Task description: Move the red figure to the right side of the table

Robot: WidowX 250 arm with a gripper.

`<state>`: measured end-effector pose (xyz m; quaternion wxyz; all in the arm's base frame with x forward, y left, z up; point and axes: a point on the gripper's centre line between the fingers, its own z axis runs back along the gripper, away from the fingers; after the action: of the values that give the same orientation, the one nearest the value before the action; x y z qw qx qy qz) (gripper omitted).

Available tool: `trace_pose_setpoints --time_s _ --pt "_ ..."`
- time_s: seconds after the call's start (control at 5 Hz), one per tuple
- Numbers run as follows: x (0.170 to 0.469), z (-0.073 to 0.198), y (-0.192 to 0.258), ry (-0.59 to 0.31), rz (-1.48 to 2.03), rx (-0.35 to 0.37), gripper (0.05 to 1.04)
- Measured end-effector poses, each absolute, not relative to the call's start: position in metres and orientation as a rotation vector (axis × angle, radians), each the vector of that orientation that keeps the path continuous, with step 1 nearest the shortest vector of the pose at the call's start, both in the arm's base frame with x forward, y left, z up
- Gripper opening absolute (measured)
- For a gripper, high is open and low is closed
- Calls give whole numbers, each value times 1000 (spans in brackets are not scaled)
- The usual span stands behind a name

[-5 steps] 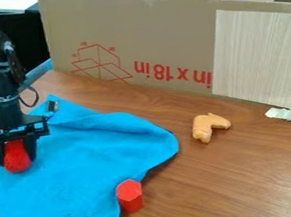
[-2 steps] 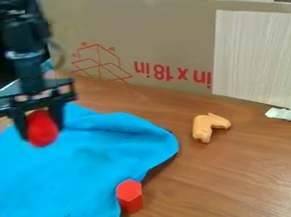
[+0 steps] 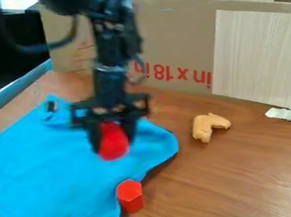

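Red figure [image 3: 114,147] is hanging above the blue cloth [image 3: 41,164], left of the table's middle as the camera is looking. The gripper [image 3: 114,141] is holding it, its fingers standing apart by about the figure's width and pressing, I'm judging, on both sides. For the carry, the arm should be keeping that squeeze steady and swinging smoothly towards the view's right, staying high enough to be clearing the orange piece [image 3: 209,126] and the cardboard [image 3: 172,36] behind. The red block [image 3: 130,195] is standing at the cloth's edge, so an early dip could be knocking it. Over the right part of the table [image 3: 263,165], the arm should be lowering gently and opening only once the figure is resting. The fingers are hiding the figure's sides, the gripper is covering its top, and its exact height over the cloth is staying hard to judge.
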<state>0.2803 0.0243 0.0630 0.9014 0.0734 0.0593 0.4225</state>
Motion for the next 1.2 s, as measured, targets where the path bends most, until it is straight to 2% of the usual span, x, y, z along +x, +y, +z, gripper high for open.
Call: trace_pose_setpoints --time_s 0.2,0.4,0.6,0.8,1.0,1.2 --pt "289 49 -26 110 864 179 620" --pt "308 33 -72 132 876 191 620" --pt "321 23 -113 112 872 191 620" --pt "333 7 -134 99 897 195 674" --pt "340 1 -141 94 921 192 941" --pt "327 2 -137 108 902 179 1002"
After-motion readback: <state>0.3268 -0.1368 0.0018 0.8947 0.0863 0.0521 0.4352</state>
